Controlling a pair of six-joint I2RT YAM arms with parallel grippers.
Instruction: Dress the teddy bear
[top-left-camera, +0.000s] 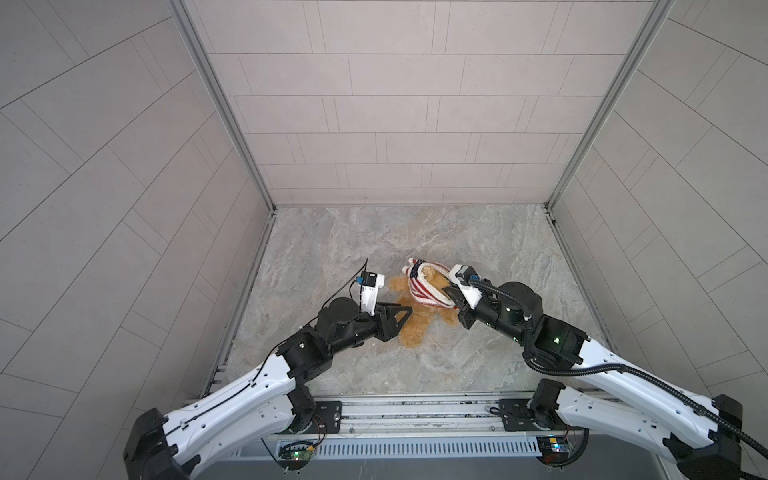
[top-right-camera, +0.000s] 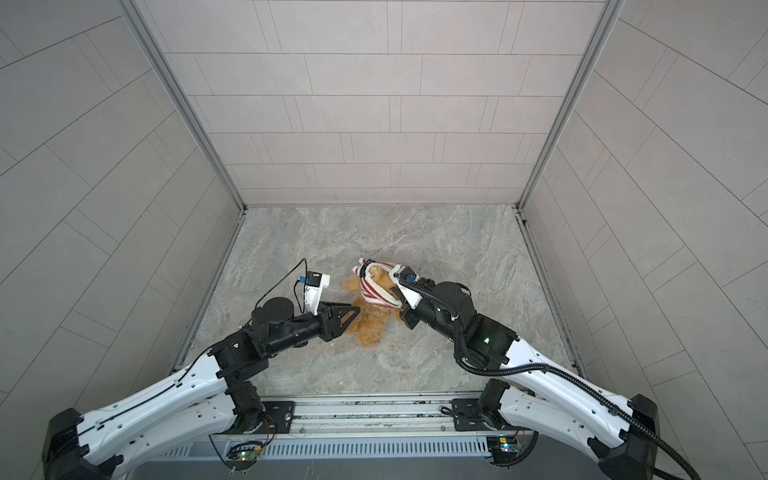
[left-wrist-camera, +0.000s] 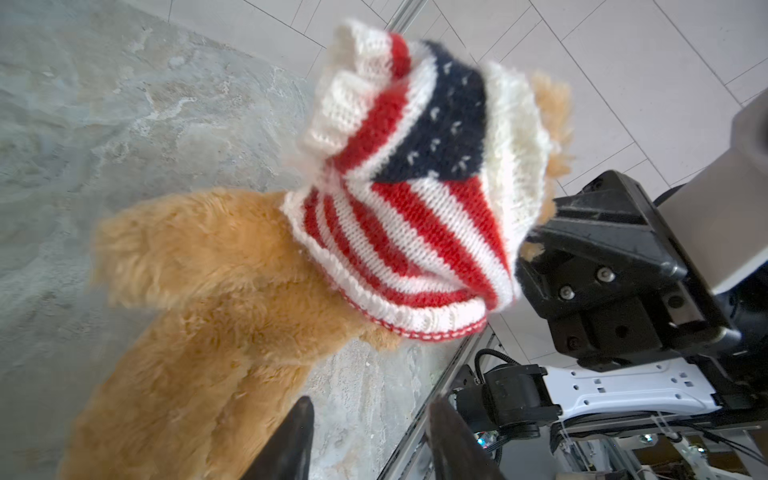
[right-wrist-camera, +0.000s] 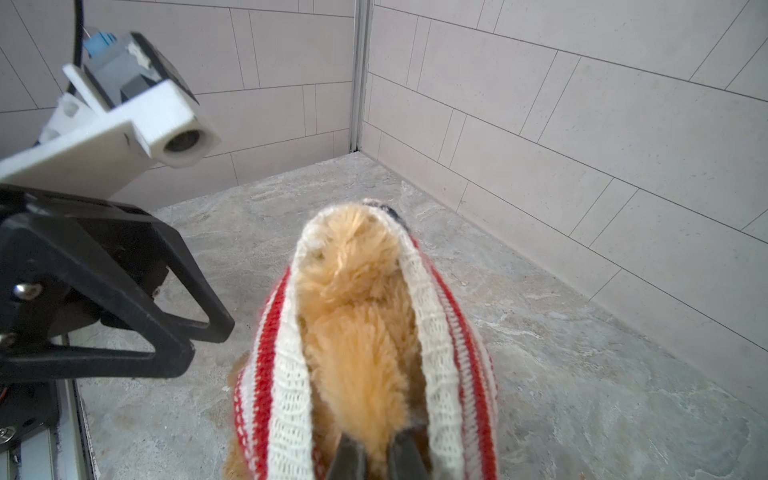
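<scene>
A: Okay, where's the teddy bear (top-left-camera: 415, 328)?
B: Lying on the marbled tabletop (top-left-camera: 332, 249), about the middle, between both arms in both top views. Its legs point toward the near edge.
A: Dressed?
B: Partly. The flag-pattern knitted sweater (top-left-camera: 424, 286) is bunched over its head and shoulders, with belly and legs in plain fur. One arm pokes out on the left arm's side.
A: And the left gripper (left-wrist-camera: 370, 419)?
B: Fingers apart, and only tabletop shows in the gap in the left wrist view. One finger overlaps the leg fur, but I cannot tell if it touches.
A: And the right gripper (right-wrist-camera: 376, 451)?
B: Fingers pressed nearly together inside the sweater's opening, tips down in the fur. The white rim runs past on both sides and the knit is stretched toward it. I cannot tell whether knit or fur is pinched.
A: Anything else?
B: The navy patch (left-wrist-camera: 440, 120) with white flecks sits high on the bunched knit.
</scene>
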